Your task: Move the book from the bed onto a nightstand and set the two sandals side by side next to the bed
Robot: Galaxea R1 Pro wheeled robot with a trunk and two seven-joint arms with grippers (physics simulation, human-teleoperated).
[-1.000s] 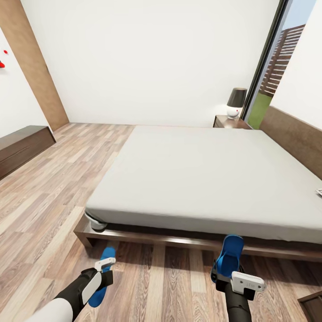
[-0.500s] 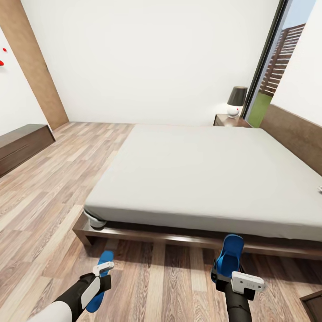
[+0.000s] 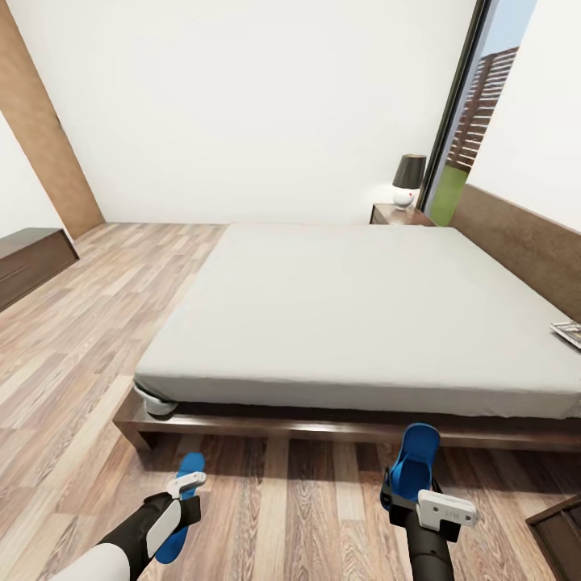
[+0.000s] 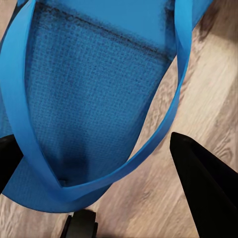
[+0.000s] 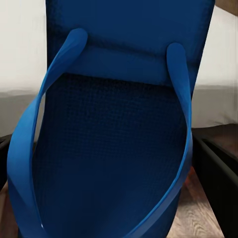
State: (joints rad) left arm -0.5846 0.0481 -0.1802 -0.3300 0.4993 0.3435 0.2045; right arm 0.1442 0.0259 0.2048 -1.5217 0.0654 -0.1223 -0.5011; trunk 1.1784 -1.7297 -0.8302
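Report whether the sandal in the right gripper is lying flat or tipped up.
Tipped up. The sandal in the right gripper rises steeply, heel end toward the bed, and the right wrist view shows mattress behind it rather than floor beneath.

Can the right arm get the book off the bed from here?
Probably not: the right gripper is shut on a sandal, and the book lies far across the bed, near its right edge.

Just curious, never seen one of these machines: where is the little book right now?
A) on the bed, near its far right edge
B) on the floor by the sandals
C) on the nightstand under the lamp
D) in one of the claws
A: the book lies on the bed's mattress at the head view's right edge.
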